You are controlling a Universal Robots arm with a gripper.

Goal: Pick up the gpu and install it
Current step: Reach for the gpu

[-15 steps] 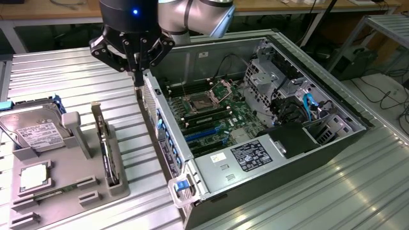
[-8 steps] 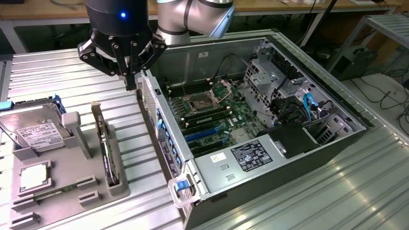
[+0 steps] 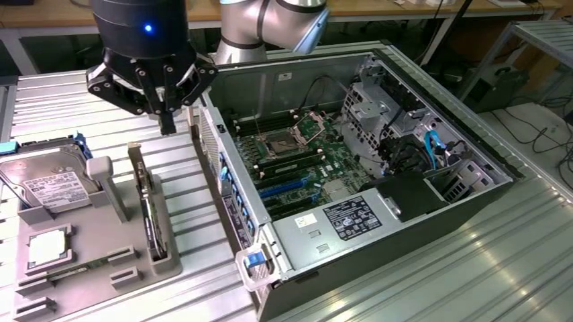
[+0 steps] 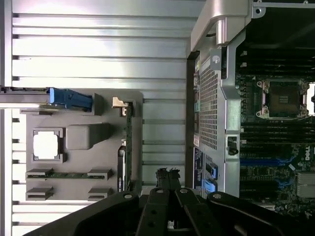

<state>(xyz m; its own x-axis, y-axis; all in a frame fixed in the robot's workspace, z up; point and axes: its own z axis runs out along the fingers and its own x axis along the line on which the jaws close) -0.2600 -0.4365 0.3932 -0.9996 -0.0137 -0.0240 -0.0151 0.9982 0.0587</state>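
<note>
My claw [image 3: 166, 126] hangs closed and empty over the worktop [image 3: 63, 100].
The gpu [image 3: 143, 194] stands on its edge in a slot of the grey holder [image 3: 90, 245], beside the hard drive [image 3: 49, 184]. The claw is near the gpu, not touching it, between the holder and the open computer case [image 3: 376, 268].
</note>
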